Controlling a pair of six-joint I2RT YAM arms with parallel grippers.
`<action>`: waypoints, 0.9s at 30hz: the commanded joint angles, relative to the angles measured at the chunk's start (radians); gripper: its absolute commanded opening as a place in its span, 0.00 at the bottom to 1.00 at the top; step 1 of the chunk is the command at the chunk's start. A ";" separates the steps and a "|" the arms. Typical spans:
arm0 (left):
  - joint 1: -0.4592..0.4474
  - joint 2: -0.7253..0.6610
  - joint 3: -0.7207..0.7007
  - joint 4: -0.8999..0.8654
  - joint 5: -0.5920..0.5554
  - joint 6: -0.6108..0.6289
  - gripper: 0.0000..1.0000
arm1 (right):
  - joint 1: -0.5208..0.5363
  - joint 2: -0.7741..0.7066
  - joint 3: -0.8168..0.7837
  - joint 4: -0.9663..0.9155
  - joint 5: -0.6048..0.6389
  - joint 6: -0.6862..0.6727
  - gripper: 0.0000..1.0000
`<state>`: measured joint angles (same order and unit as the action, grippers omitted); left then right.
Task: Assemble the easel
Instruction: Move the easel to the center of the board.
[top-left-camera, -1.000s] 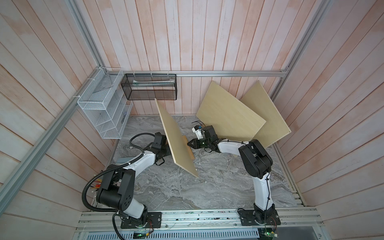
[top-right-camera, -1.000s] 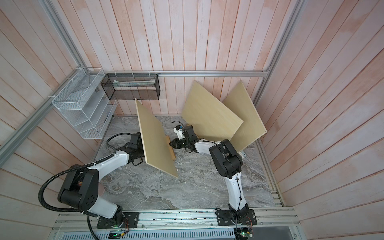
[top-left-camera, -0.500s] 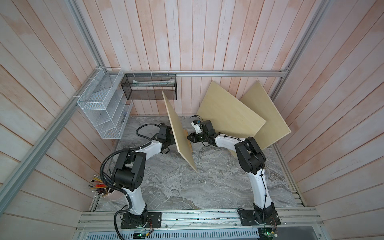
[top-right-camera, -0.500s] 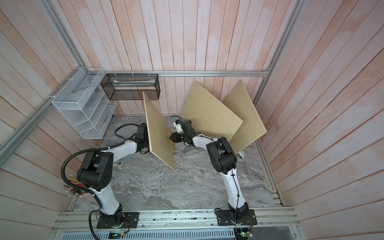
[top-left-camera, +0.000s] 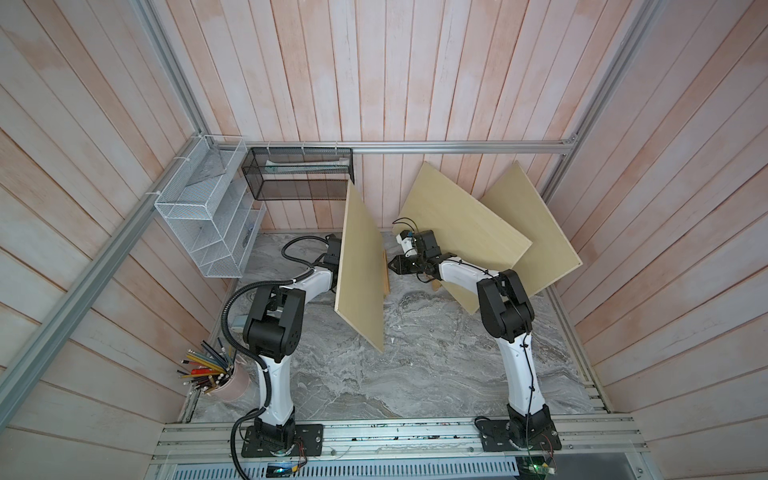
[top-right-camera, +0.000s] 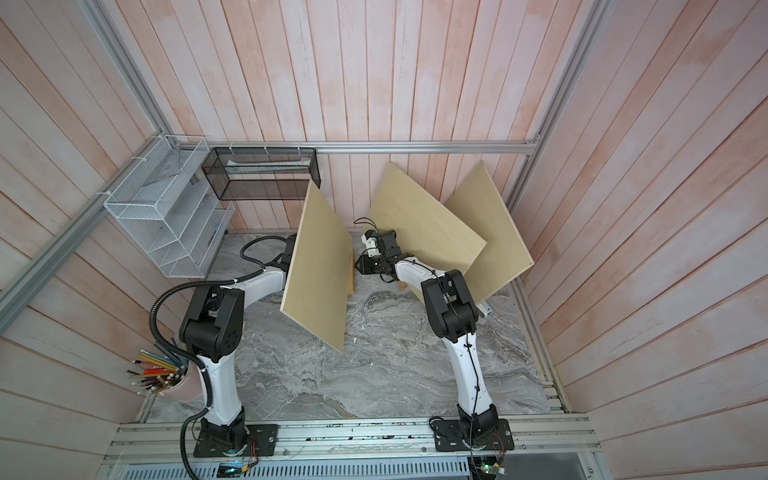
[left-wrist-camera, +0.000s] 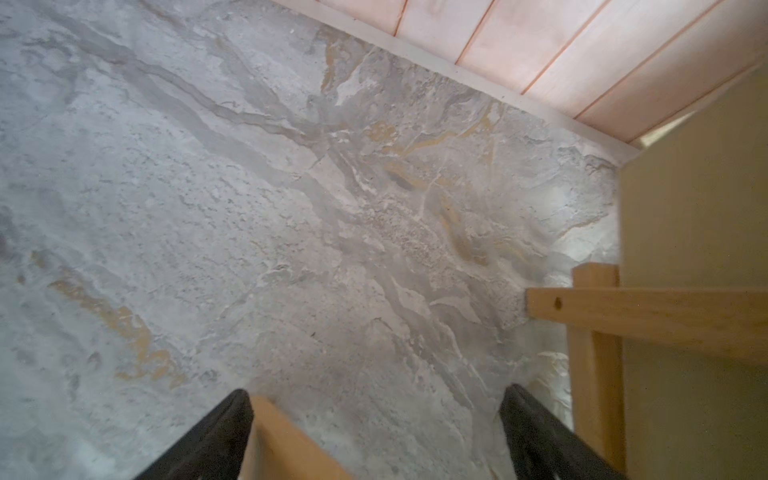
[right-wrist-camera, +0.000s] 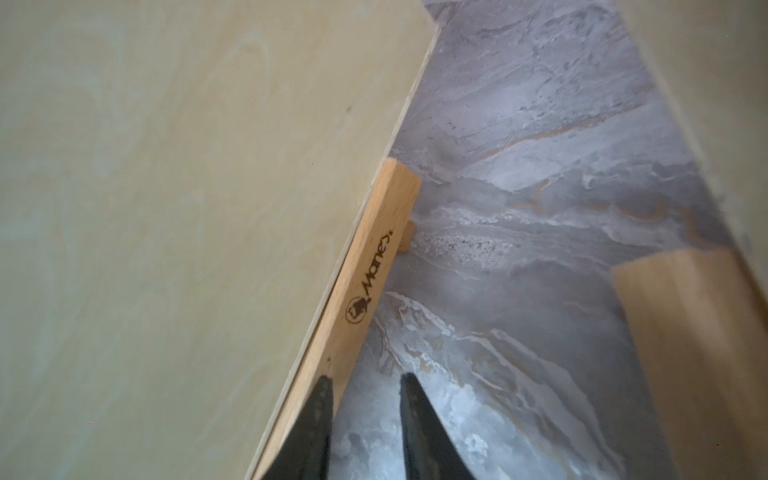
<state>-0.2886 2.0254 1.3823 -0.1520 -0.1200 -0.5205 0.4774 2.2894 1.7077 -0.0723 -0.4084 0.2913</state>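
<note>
- A pink pencil cup (top-left-camera: 239, 384) stands at the near left corner of the marbled tabletop (top-left-camera: 415, 374), beside the base of the left arm (top-left-camera: 316, 286).
- A white wire rack (top-left-camera: 208, 224) hangs on the left wall. Next to it, on the back wall, is a black mesh basket (top-left-camera: 299, 178).
- The left arm reaches toward the back, and in both top views its wrist is hidden behind the board.
- In the left wrist view the left tool (left-wrist-camera: 376, 390) stands wide, with bare tabletop across most of the gap. A wooden bar (left-wrist-camera: 286, 444) lies just beside one finger (left-wrist-camera: 220, 432) and apart from the other, so nothing is clamped.
- The easel (left-wrist-camera: 648, 316) stands toward the back middle of the tabletop, between the two arms. Its crossbar and an upright show against the rear of the board.
- A pale board (top-left-camera: 361, 266) rests on the easel, tilted, with one corner high near the basket and another low toward the front.
- In the right wrist view the board's lower edge sits behind the easel's ledge strip (right-wrist-camera: 374, 270), which bears a printed logo.
- The right tool (right-wrist-camera: 366, 376) stands narrow, with only tabletop in its gap. One finger (right-wrist-camera: 311, 424) overlaps the strip, but I cannot tell whether it touches.
- The right arm (top-left-camera: 457, 272) stretches from its base toward the easel.
- Behind the right arm, two leaning boards (top-left-camera: 461, 224) overlap against the back wall.
</note>
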 joint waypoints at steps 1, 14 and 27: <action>0.006 0.000 0.008 -0.063 -0.070 -0.011 0.97 | 0.007 -0.071 -0.049 -0.024 0.019 -0.029 0.38; 0.012 -0.118 -0.051 -0.103 -0.115 -0.008 1.00 | 0.007 -0.415 -0.330 0.043 0.031 -0.060 0.54; 0.066 -0.257 -0.164 -0.132 -0.145 -0.102 1.00 | 0.007 -0.627 -0.554 0.061 0.052 -0.033 0.58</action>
<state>-0.2417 1.8126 1.2442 -0.2848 -0.2237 -0.5819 0.4782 1.6913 1.1713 -0.0162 -0.3679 0.2550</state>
